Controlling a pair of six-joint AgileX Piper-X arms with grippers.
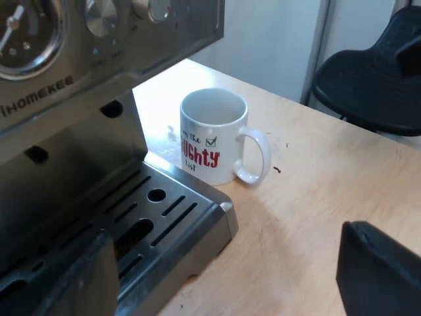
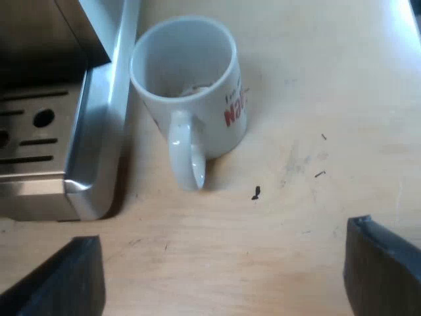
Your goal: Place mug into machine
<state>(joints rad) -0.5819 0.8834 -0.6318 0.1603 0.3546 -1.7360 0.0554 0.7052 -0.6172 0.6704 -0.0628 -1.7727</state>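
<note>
Right wrist view: mug [image 2: 191,85] stands on the table [image 2: 316,99] just beside the machine's drip tray [image 2: 92,131], handle toward the right gripper [image 2: 223,280], whose fingers [image 2: 381,263] gape wide, empty, poised to grasp; the left gripper [image 1: 223,283] gapes likewise.

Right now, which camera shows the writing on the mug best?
The left wrist view: lettering on the mug faces that camera. The right wrist view looks down into it, showing only a few red letters.

Left hand [image 1: 223,270], right hand [image 2: 222,270]: both agape
</note>
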